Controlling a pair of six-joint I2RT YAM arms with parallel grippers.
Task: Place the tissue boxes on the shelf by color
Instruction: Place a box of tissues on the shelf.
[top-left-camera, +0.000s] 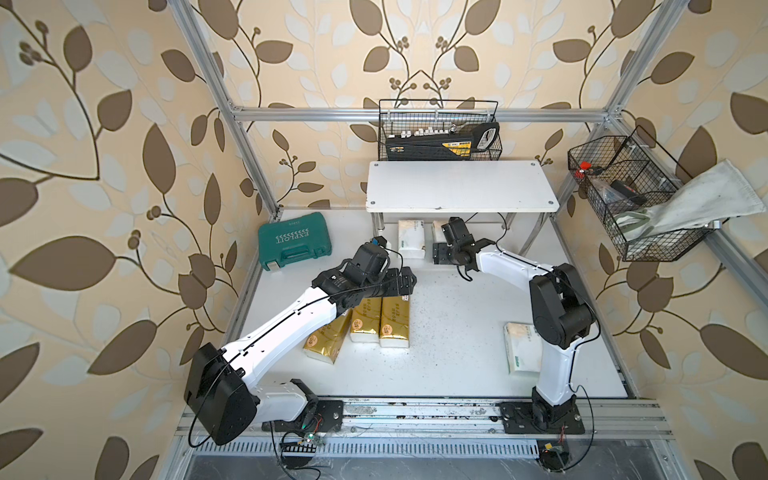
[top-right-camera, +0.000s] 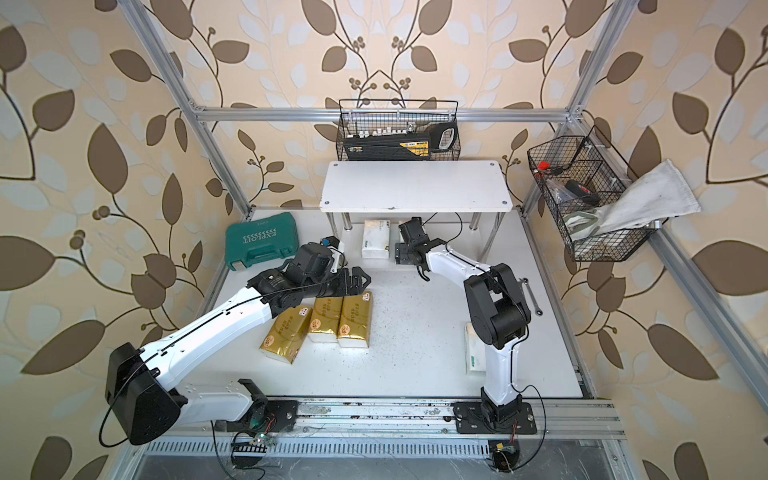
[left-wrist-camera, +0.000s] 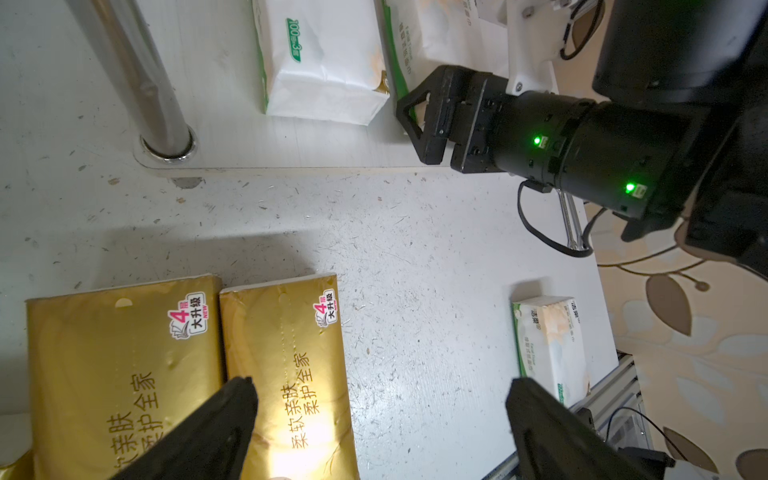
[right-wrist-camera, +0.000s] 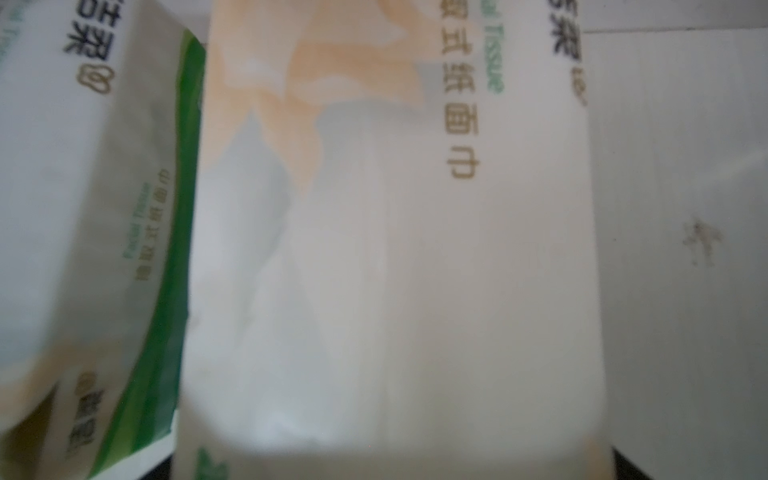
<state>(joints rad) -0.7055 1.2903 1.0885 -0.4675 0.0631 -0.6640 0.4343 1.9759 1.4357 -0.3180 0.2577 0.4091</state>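
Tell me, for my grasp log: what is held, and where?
Left gripper: nothing. Right gripper: fingers straddle the near end of a white green-printed tissue pack; whether clamped, cannot tell.

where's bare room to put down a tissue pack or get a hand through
Free: the shelf's top board, wholly bare; the table between the gold tissue packs and the white pack by the right arm's base. Crowded: the lower tier at its front, with two white packs and the right gripper.

Lab test cell: aluminium frame (top-left-camera: 415, 113), leaf wallpaper (top-left-camera: 104, 187).
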